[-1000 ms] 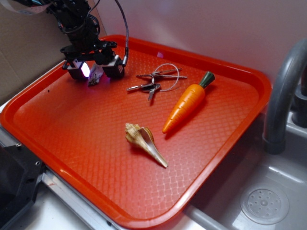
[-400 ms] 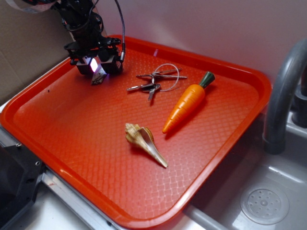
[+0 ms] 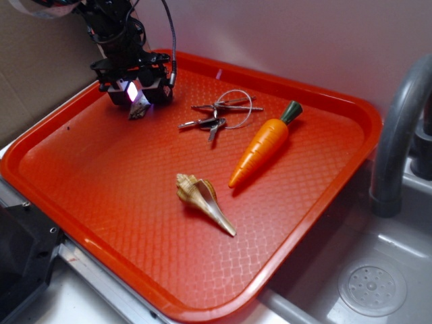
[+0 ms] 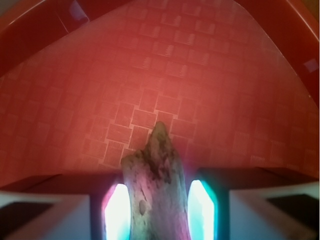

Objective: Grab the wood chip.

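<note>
- Compared with a second ago, the gripper (image 3: 137, 92) sits slightly farther right and about as high over the red tray (image 3: 351, 108), its fingers drawn closer together.
- The wood chip (image 3: 138, 108) now sits clamped between them, still down at the tray floor, its tip pointing down.

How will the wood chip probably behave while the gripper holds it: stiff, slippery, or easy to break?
The wood chip looks stiff, keeping its shape where it sticks out past the gripper. Its rough, weathered surface probably resists slipping. The thin pointed tip might chip if knocked against the tray.
</note>
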You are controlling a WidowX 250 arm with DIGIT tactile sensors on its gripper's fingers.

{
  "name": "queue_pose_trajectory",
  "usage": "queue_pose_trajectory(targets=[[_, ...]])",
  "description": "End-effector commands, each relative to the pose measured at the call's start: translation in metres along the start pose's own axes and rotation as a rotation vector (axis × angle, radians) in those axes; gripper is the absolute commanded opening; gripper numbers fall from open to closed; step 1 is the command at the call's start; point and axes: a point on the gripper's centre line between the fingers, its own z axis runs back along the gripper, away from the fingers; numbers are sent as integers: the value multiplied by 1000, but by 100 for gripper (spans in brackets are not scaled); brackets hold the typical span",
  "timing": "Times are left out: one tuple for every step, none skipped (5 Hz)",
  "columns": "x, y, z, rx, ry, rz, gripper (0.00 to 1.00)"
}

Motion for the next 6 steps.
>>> queue_pose_trajectory(targets=[[-17,7,39,18,79,-22,0],[-40,-12,90,-22,37,-50,0],[-52,-34,144,-162,38,-177,0],[-64,-44,195,-212,-2,-234,0],[-72,-46,246,-276,-37,-322,0],[-71,-51,251,-200,-47,-321,0]])
